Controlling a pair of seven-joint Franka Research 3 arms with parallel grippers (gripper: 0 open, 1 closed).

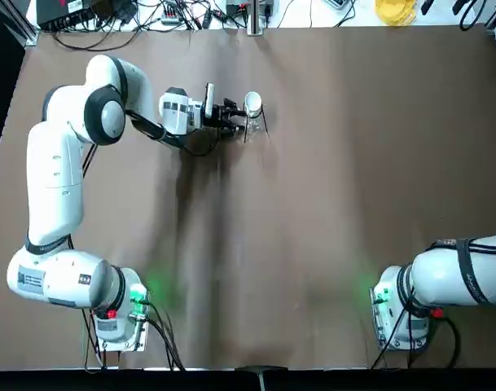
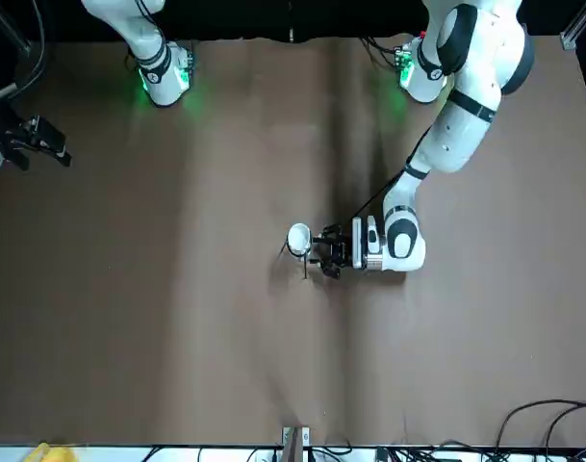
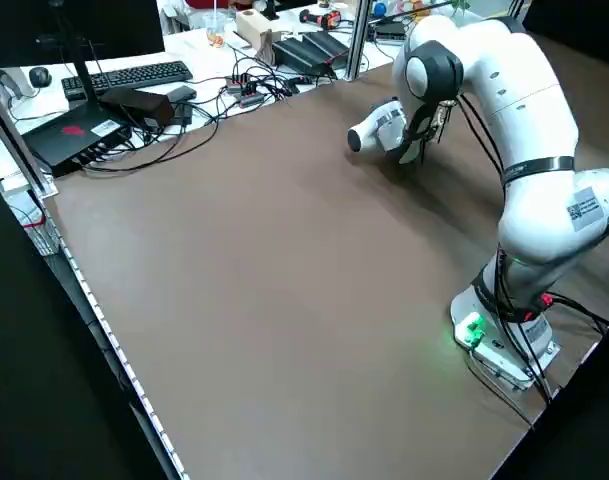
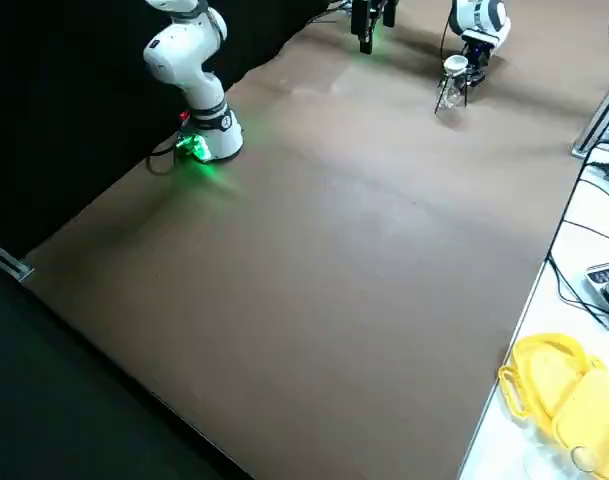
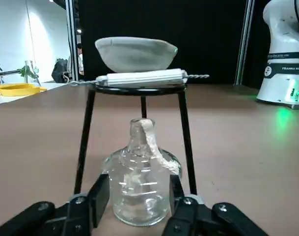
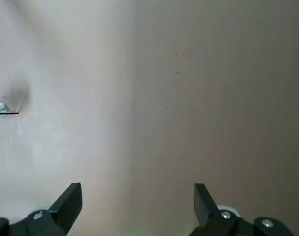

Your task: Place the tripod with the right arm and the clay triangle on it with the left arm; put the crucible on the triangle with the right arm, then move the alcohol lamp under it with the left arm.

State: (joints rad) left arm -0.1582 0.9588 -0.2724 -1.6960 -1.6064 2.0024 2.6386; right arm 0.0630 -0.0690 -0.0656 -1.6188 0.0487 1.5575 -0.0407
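While the right gripper (image 6: 138, 206) hangs idle off the table's near right corner, its fingers (image 6: 68, 199) spread wide with nothing between them and only bare brown table (image 6: 188, 98) below, the work sits toward the far edge, left of the middle. The left arm (image 1: 56, 179) reaches from its base at the near left corner up and across to that spot, wrist laid low and level over the table. The left gripper (image 5: 139, 206) has its fingers (image 5: 99, 196) on either side of the lamp (image 5: 139, 189), pressed against or just beside the clear glass belly; the wrist view does not settle whether they squeeze it or merely bracket it. The lamp stands upright on the table, its white wick curling out of the neck. It is between the legs of the tripod (image 5: 85, 142), directly under the ring. Across the ring lies the triangle (image 5: 142, 77), seen edge-on as a white bar with twisted wire ends. On the triangle rests the crucible (image 5: 136, 53), upright and centred above the wick. From overhead the crucible (image 1: 252, 103) shows as a white round just past the left gripper's tips.
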